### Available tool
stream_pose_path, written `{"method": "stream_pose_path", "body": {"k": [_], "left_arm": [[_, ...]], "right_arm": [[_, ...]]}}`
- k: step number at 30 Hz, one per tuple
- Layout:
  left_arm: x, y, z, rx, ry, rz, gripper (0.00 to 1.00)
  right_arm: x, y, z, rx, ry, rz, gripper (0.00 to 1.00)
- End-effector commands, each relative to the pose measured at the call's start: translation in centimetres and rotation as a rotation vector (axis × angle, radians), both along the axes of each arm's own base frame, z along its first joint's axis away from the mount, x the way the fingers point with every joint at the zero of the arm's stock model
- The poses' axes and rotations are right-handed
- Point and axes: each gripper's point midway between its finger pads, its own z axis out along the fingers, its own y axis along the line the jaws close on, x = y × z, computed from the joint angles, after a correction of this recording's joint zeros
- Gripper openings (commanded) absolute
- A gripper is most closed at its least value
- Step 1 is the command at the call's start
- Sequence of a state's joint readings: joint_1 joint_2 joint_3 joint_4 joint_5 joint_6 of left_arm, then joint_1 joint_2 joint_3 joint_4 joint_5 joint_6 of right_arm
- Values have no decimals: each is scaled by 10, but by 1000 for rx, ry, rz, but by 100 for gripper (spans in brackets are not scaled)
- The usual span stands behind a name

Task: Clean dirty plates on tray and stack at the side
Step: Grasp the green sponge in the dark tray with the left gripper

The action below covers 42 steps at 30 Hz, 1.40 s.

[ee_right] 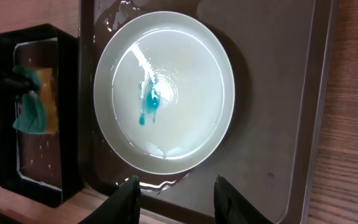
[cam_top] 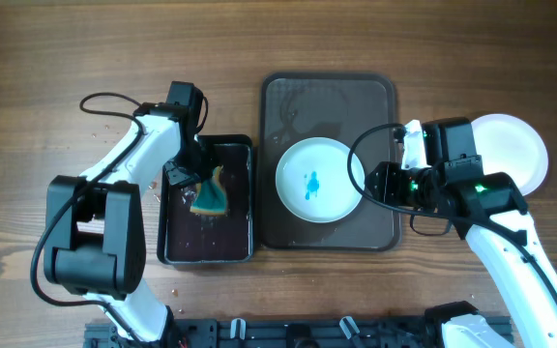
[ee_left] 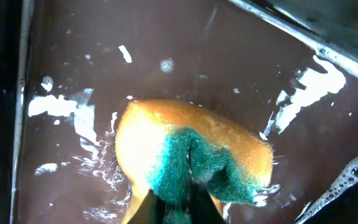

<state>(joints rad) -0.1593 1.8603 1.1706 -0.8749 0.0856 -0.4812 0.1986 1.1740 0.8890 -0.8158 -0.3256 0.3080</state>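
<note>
Orange-teal sponge [ee_left: 191,155] squeezed between closed left claw [ee_left: 178,200].

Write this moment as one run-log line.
left gripper shut on sponge in black tray | right gripper open near smeared plate on tray

Robot lab bench: wood table [cam_top: 56,58], arms [cam_top: 129,155] w/ cables [cam_top: 104,99].

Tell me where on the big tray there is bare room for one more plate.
The far half of the tray, between its back rim and the smeared plate, is bare, though wet. The near half is crowded: the plate fills it, and the right gripper stands open at its edge. The table beyond the tray is bare wood too.
</note>
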Motion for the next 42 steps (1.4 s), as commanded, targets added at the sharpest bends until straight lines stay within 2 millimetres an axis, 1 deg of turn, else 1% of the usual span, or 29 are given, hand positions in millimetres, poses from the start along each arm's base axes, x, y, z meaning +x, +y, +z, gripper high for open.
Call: {"method": "stream_pose_path", "body": {"k": [1, 3, 4, 5, 6, 8, 9, 11, 13, 14, 16, 17, 19, 25, 26, 27, 28, 29, 30, 31, 37, 39, 40, 41, 42], "left_arm": [[-1, -7, 8, -40, 9, -60, 4], [2, -7, 22, -42, -10, -60, 4], [4, -8, 32, -45, -27, -59, 9], [5, -8, 40, -46, -39, -59, 24], [6, -8, 45, -47, -47, -60, 34], [4, -8, 60, -49, -59, -60, 51], [1, -7, 65, -49, -59, -60, 57], [-9, -6, 71, -46, -36, -60, 61], [-19, -4, 71, -40, 5, -59, 63], [-25, -3, 70, -37, 29, -58, 64], [-37, -4, 65, -32, 69, -66, 69], [-43, -5, 60, -28, 88, -75, 69], [-50, -8, 50, -26, 102, -87, 70], [-70, -22, 8, -49, 104, -133, 70], [-72, -23, 3, -50, 99, -139, 68], [-73, -25, -3, -51, 89, -147, 56], [-73, -25, -6, -53, 81, -150, 40], [-72, -26, -8, -54, 74, -151, 32], [-71, -26, -8, -55, 71, -151, 14], [-71, -26, -7, -56, 68, -151, 5], [-69, -26, 4, -53, 82, -148, 4], [-65, -27, 13, -53, 82, -149, 6], [-64, -27, 18, -53, 80, -149, 14], [-62, -28, 23, -54, 76, -149, 28], [-60, -28, 28, -55, 70, -148, 35]], "right_arm": [[1, 2, 3, 3, -9, 18, 39], [0, 2, 3, 2, -7, 18, 39], [0, 2, 3, 2, -7, 18, 39], [0, 1, 3, 2, -6, 18, 39], [0, 1, 3, 2, -7, 18, 39], [0, 2, 3, 2, -7, 18, 39], [0, 1, 3, 2, -7, 18, 39], [0, 1, 3, 1, -8, 18, 39], [0, 1, 3, 2, -7, 18, 39], [0, 1, 3, 1, -8, 18, 39], [0, 1, 3, 1, -7, 18, 40], [0, 1, 3, 1, -7, 18, 40], [0, 2, 3, 2, -7, 18, 40], [0, 1, 3, 2, -7, 18, 40], [0, 1, 3, 2, -7, 18, 40], [0, 1, 3, 1, -7, 18, 40], [0, 1, 3, 2, -7, 18, 39], [0, 1, 3, 1, -7, 18, 40], [0, 1, 3, 2, -7, 18, 40], [0, 1, 3, 1, -8, 18, 39], [0, 1, 3, 1, -7, 18, 40], [0, 1, 3, 1, -7, 18, 40], [0, 1, 3, 1, -7, 18, 40], [0, 1, 3, 1, -7, 18, 40], [0, 1, 3, 1, -7, 18, 40]]}}
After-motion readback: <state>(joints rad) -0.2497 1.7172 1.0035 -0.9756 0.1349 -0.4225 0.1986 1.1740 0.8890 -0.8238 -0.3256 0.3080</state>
